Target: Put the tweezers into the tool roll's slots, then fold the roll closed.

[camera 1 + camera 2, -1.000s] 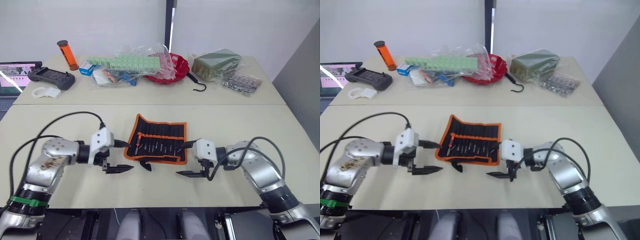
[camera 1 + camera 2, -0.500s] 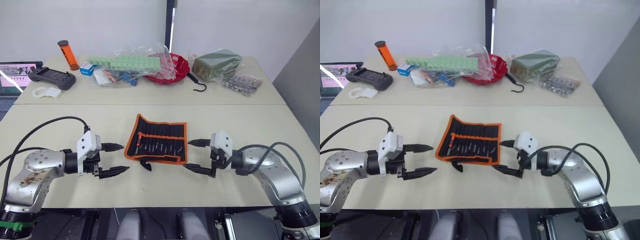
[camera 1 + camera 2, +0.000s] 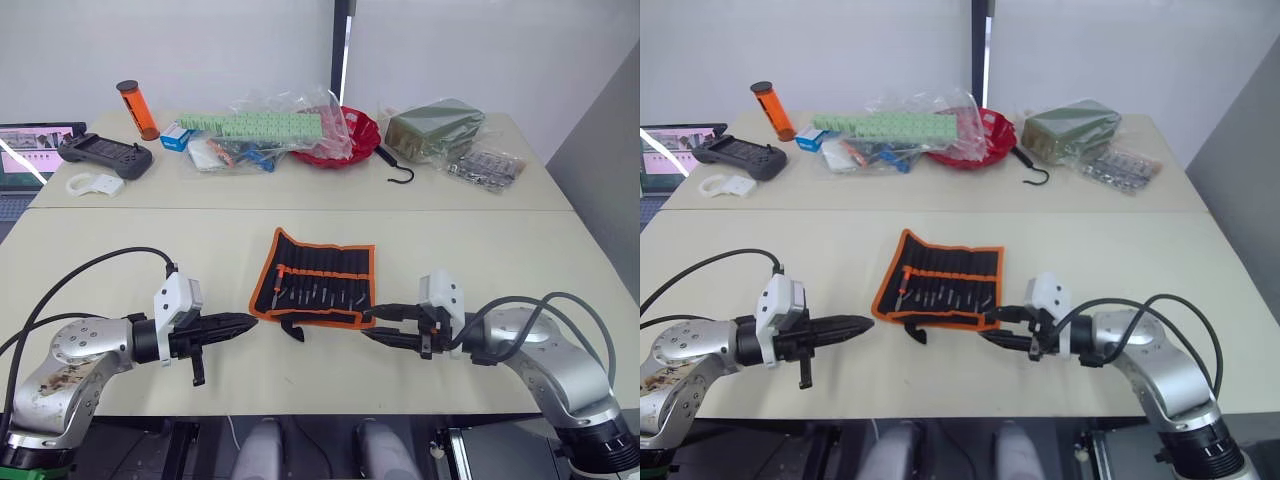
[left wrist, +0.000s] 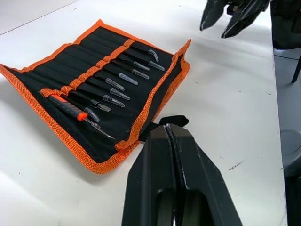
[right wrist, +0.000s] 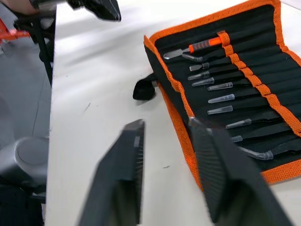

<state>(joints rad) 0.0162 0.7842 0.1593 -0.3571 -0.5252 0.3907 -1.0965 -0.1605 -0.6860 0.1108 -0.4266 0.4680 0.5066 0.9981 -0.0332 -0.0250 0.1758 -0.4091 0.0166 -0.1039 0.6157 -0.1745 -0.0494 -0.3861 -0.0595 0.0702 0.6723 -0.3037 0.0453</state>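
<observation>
Fingers of the left end effector (image 3: 235, 325) have closed empty since before. Right end effector (image 3: 385, 327) has narrowed, slightly open, beside the roll (image 3: 315, 278).

The tool roll (image 3: 315, 280) lies open on the near table (image 3: 500, 250).

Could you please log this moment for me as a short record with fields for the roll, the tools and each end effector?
tool roll: open flat on the near table, strap at its near edge
tweezers: seated in the slots, capped tips showing
left end effector: shut, empty, beside the roll's left corner
right end effector: open, empty, at the roll's right corner
fold: not yet done
</observation>
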